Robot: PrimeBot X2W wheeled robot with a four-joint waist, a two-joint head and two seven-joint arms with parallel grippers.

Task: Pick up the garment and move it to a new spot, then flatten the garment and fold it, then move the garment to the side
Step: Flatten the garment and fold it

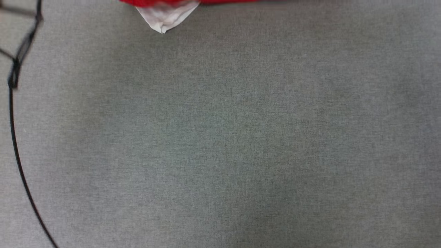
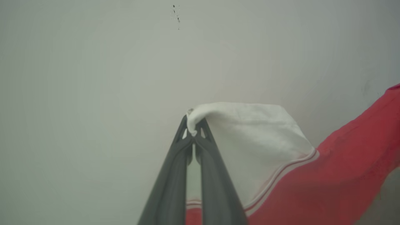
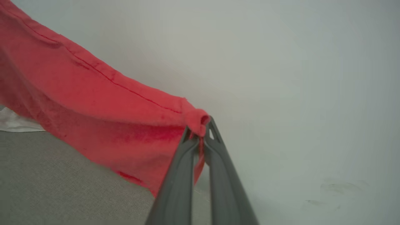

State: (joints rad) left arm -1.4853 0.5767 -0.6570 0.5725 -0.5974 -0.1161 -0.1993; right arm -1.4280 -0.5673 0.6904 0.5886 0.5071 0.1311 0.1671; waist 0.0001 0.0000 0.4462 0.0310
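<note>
Head view looks down on a grey woven surface (image 1: 220, 137), which seems to be a cloth-covered tabletop, though the weave is soft and blurred. The garment (image 1: 165, 15) sits at the very top edge of this view: a thin band of red with one white pointed fold hanging down below it. A black cable (image 1: 13, 137) curves along the left edge.

Left wrist view shows the left pincer (image 2: 194, 123) closed, its two dark fingers pinching a bunched edge of the white sleeve (image 2: 256, 137). From there the sleeve spreads to the right. It meets a red-and-white stripe trim (image 2: 281, 175), and past that the red body of the garment runs off toward the right edge. A pale wall (image 2: 93, 62) is behind.

Right wrist view shows the right pincer (image 3: 201, 126) clamped on a gathered corner of the plain red cloth. The stitched hem (image 3: 125, 87) runs taut from that corner up to the upper left. The red cloth hangs below the hem line, and the grey surface lies beneath it at the lower left. A small patch of white cloth shows at the left edge, just under the red.
</note>
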